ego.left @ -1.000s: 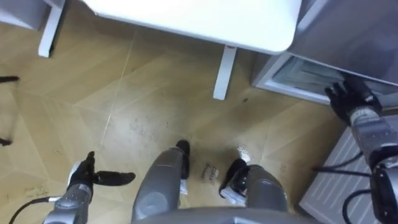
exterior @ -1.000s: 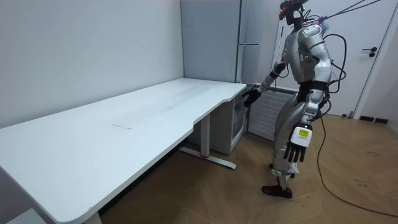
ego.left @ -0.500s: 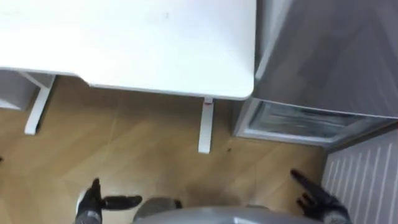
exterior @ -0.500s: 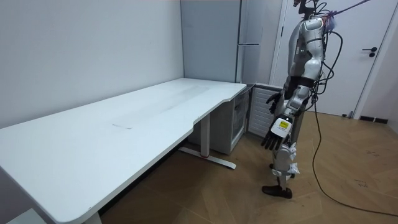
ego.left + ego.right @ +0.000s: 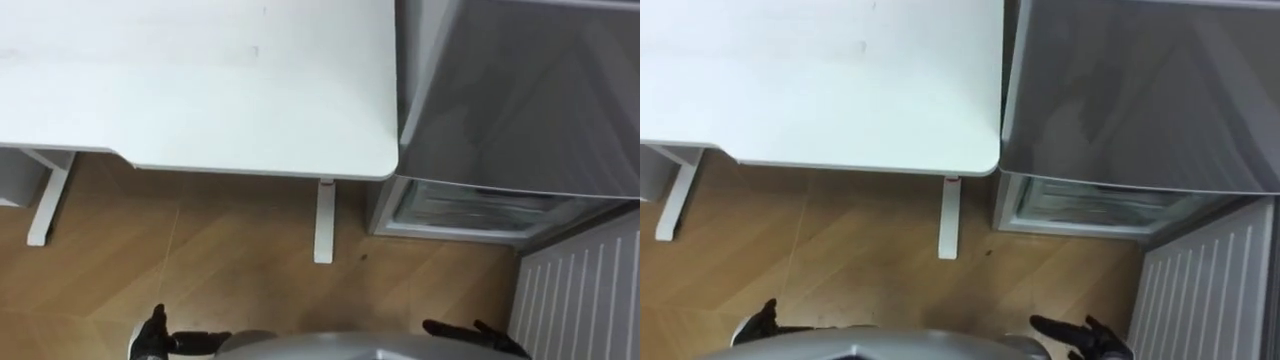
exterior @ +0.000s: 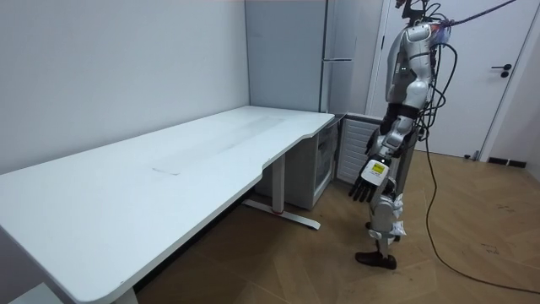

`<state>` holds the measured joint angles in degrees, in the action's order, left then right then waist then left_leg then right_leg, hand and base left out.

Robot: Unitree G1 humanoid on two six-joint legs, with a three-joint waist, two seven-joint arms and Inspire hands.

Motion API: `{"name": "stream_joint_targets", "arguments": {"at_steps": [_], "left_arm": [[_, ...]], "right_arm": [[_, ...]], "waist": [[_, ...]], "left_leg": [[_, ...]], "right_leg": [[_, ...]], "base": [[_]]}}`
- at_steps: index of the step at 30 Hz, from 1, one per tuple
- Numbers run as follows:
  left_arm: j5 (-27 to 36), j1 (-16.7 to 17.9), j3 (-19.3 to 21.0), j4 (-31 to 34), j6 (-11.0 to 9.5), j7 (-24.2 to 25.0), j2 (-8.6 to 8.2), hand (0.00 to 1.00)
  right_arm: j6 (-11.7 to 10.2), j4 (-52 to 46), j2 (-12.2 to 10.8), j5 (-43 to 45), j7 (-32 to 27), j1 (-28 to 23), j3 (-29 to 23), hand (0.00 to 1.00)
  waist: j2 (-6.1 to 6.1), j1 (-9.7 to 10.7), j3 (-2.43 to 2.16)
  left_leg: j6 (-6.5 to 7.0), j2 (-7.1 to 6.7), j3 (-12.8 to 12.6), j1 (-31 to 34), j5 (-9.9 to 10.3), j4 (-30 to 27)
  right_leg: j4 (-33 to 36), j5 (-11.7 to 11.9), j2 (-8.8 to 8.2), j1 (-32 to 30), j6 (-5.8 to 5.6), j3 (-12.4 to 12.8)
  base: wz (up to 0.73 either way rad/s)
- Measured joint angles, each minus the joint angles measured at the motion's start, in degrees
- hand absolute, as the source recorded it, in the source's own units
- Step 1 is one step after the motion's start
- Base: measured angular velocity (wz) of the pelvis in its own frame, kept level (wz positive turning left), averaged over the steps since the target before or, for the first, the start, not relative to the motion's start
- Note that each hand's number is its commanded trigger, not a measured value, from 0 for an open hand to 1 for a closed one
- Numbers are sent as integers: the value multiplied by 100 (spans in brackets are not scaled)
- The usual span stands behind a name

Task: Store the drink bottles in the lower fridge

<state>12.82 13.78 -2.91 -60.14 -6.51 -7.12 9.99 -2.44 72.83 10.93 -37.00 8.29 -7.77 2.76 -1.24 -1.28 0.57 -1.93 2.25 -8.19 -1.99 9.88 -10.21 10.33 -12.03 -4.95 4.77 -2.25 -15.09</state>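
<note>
Looking down from the robot's head, two hands sit at the bottom edge. The left hand (image 5: 152,334) is low on the left, with its fingers straight and its thumb spread. The right hand (image 5: 1078,332) is low on the right, with its fingers fanned apart. Both hands are empty and hang at the robot's sides.

Beyond them is a wooden floor (image 5: 210,250). A white table leg (image 5: 322,220) rises from it to a bare white table (image 5: 200,90), which spreads across the left and middle.

Just beside the table's right end is the lower fridge (image 5: 470,205). Its door (image 5: 585,290) is swung out to the right, showing a ribbed white inner face and the pale shelves inside. It is probably open so the drinks could go straight in. Above it is the grey front of the upper fridge (image 5: 520,90), which is closed.

In the room view the robot stands upright on the floor, near the open door and the table's end.

I cannot tell where the drinks are. The right hand has drawn back from the open lower fridge and the table is bare, so the task seems near its end.
</note>
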Motion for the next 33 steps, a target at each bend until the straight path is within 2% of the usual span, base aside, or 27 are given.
{"name": "stream_joint_targets", "arguments": {"at_steps": [3,8,11,13,17,19,23,25,28,30,33], "left_arm": [[-130,-8,302,-7,6,10,-8,0],[-530,-36,852,-8,5,43,-8,0],[-845,-35,959,-8,6,54,-9,0],[-910,-27,1015,-7,8,66,-5,0],[-1131,60,1226,50,19,64,20,0],[-1131,113,1272,42,33,59,22,0],[-1137,156,1424,20,97,54,71,0],[-1326,142,1641,47,143,109,93,0],[-1418,166,1671,57,159,109,147,0],[-1474,180,1675,79,188,111,151,0],[-1576,161,1705,81,242,128,152,0]], "right_arm": [[1,-18,-4,3,-9,3,-314,0],[-5,-161,15,157,-227,134,-1103,0],[5,-437,162,189,-350,207,-1230,0],[-3,-732,313,237,-435,286,-1590,0],[-2,-1218,546,487,-633,383,-1950,0],[-1,-1809,704,748,-869,374,-2071,0],[-10,-2279,979,1314,-1150,400,-2220,0],[-10,-2487,1124,1318,-1164,413,-2294,0],[-68,-2705,1234,1319,-1343,413,-2490,0],[-68,-2804,1329,1466,-1401,416,-2513,0],[-68,-2811,1477,1853,-1449,455,-2685,0]], "waist": [[-15,26,9],[-93,188,15],[-186,262,12],[-243,293,4],[-360,369,7],[-400,450,1],[-510,437,-21],[-579,451,-51],[-650,435,-41],[-667,465,-37],[-623,468,-25]], "left_leg": [[-1,4,-45,-45,1,4],[0,3,-48,-62,1,3],[0,4,-99,-120,1,13],[2,1,-149,-200,2,51],[3,3,-187,-220,3,68],[4,7,-228,-219,3,88],[3,8,-261,-263,3,95],[3,8,-263,-277,3,95],[3,8,-271,-278,3,94],[-1,11,-279,-273,8,94],[4,26,-281,-274,35,95]], "right_leg": [[-37,4,11,31,7,79],[-19,7,5,37,9,83],[24,5,3,31,7,165],[18,4,5,31,6,266],[34,4,12,18,5,321],[33,11,19,-15,-1,371],[44,29,26,10,4,419],[44,31,25,14,6,430],[43,34,28,15,8,437],[41,37,29,14,8,419],[41,58,44,14,6,422]], "base": [[-8],[-1],[-11],[-19],[-6],[-12],[-9],[-3],[0],[0],[0]]}}
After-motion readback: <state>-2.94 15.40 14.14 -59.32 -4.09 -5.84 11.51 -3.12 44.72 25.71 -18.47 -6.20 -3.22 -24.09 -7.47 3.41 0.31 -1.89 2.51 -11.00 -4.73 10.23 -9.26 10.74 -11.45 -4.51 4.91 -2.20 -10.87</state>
